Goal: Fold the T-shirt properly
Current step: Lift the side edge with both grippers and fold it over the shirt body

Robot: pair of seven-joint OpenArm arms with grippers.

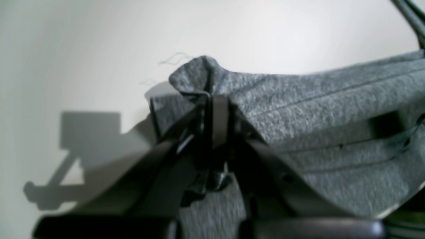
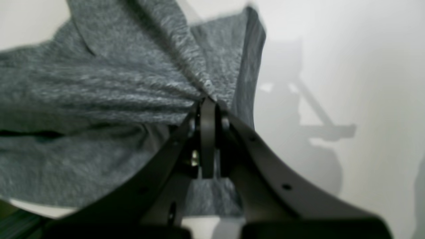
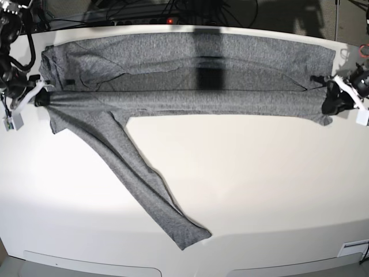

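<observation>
One garment here: a heather-grey, long-sleeved T-shirt of thin knit fabric (image 3: 190,92), stretched in a long band across the far side of the white, smooth worktop (image 3: 248,184). Two arms, two end effectors, one at each end of the cloth.

In the base view, the right end effector (image 3: 39,95) sits at 9 o'clock, pinching the shirt's edge there. The left end effector (image 3: 333,99) sits at 3 o'clock, on the opposite end. One sleeve trails loose from the band at about 10 o'clock and runs diagonally down toward 6 o'clock, lying flat on the worktop. A fold line runs along the band, with an upper layer lying over a lower one. Only this view shows the whole spread and that trailing sleeve.

The left wrist view brings what the base view cannot: the black left end effector (image 1: 217,109) clenched on a bunched corner of grey fabric (image 1: 315,109), cloth puckering above the tips at 12 o'clock, with a couple of stray threads visible. The arm's shadow falls on the worktop at 8 o'clock.

The right wrist view gives the same close look at the other end: the right end effector (image 2: 207,109) is clamped on gathered cloth (image 2: 99,99), folds radiating out toward 10 o'clock, with a shadow at 3 o'clock.
</observation>
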